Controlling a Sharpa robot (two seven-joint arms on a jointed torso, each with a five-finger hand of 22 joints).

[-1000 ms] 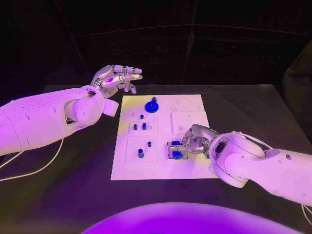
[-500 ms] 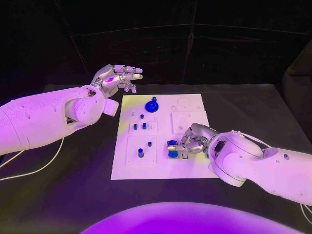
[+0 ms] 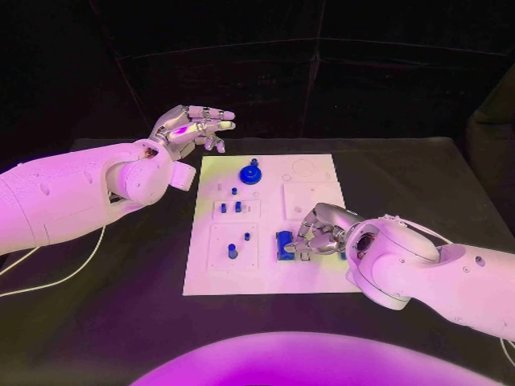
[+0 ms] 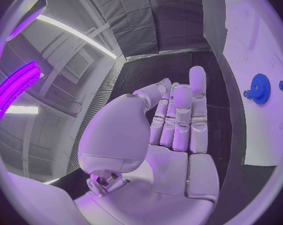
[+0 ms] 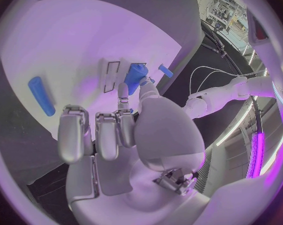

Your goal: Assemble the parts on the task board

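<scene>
While pinching blue part [image 3: 284, 244], right hand [image 3: 318, 231]

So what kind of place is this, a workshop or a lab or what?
Probably a robotics lab or test cell. A white task board with small blue parts lies on a black table, dark curtains hang behind it, and the right hand holds a blue piece there.

lower end of the blue part [image 3: 284, 244] behind the right hand [image 3: 319, 232] fingers

Blue part [image 3: 284, 245] in right hand [image 3: 318, 233], now tipped flatter, shifted slightly leftward.
</scene>
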